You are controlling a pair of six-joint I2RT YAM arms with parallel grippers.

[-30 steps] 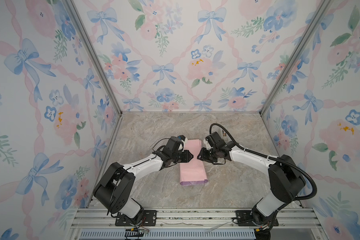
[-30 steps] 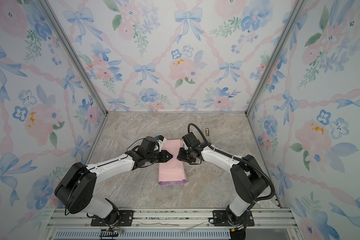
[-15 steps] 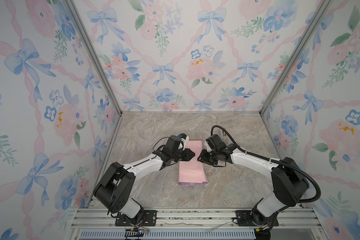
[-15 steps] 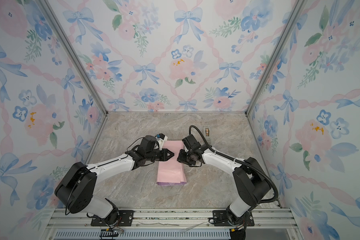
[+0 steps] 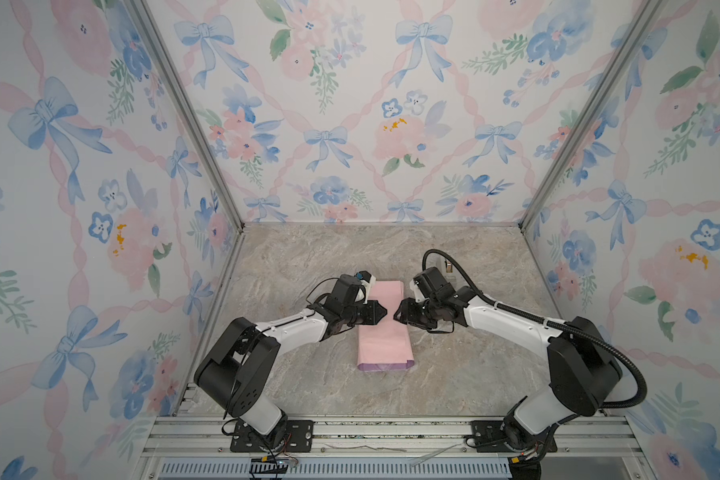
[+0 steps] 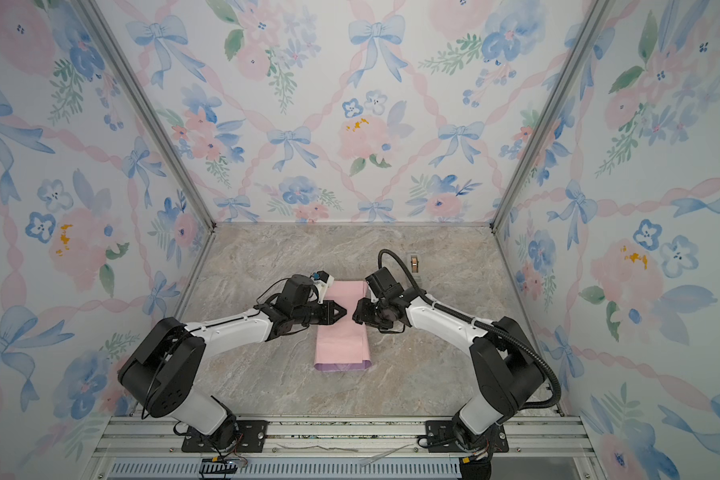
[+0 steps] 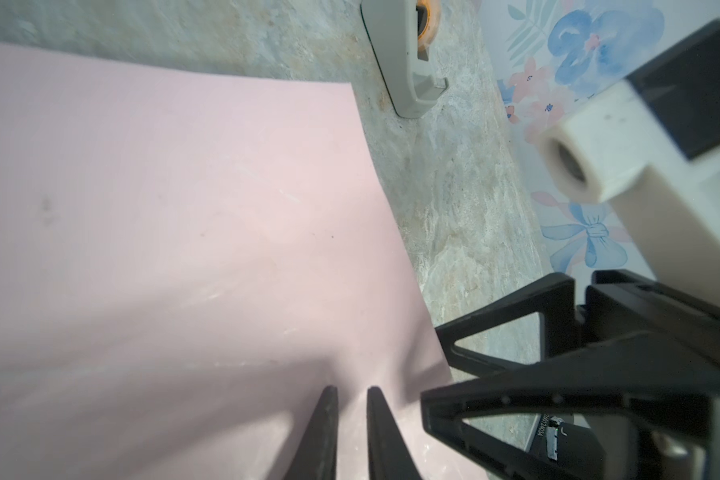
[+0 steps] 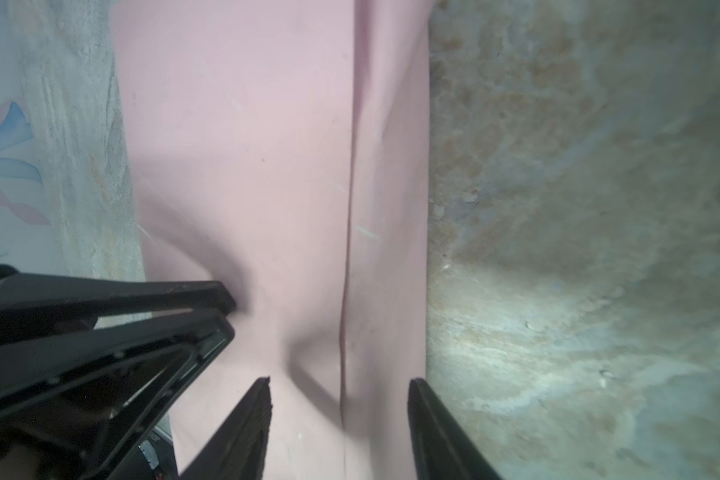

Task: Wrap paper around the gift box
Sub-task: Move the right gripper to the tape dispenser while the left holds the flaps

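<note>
paper (image 5: 385, 336): folded into a long pink packet at the centre of the table (image 5: 300, 266) in both top views, with a lilac strip at its lower end.
left gripper (image 7: 352, 390): fingers nearly together, tips on the paper; cannot tell whether it pinches a fold.
right gripper (image 8: 337, 380): spread, straddling the overlap seam.
tape dispenser (image 6: 414, 262): right of centre, apart from the paper.

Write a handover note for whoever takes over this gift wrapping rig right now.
Left gripper: nearly shut, tips pressing the paper; a pinch is unclear.
Right gripper: open over the overlap seam.
Gift box: hidden, presumably inside the paper.
Done: paper folded into a long band.
To do: tape seam, close both ends; tape dispenser stands at the back.
</note>
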